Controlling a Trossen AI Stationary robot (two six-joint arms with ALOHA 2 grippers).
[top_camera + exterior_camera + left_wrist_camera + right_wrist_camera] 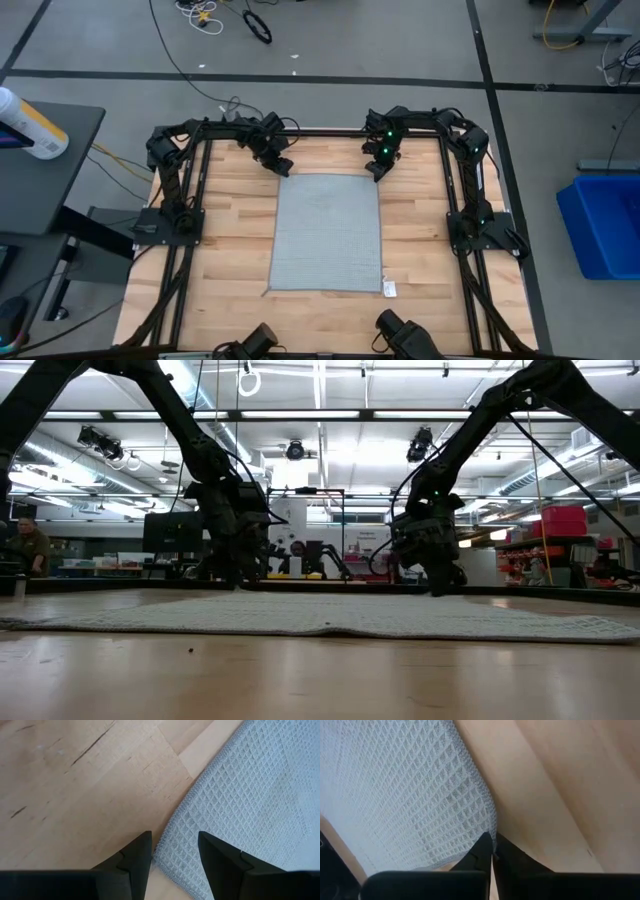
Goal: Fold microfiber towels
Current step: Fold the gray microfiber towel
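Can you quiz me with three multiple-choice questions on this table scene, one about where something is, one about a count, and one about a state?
1. Where on the towel is the white tag?
A. At the near corner on the right arm's side
B. At the far corner by the left arm
C. In the middle of the cloth

2. How many towels lie on the table?
A. One
B. Two
C. Three

3. How do the two end effectors stand?
A. Both open
B. Left open, right closed on the towel's corner
C. Both closed on the towel

Answers:
1 A: the high view shows the tag at the near corner on the right arm's side.
2 A: one grey-blue cloth lies spread flat.
3 B: the left end effector straddles the towel's edge with its fingers apart, while the right end effector pinches its corner.
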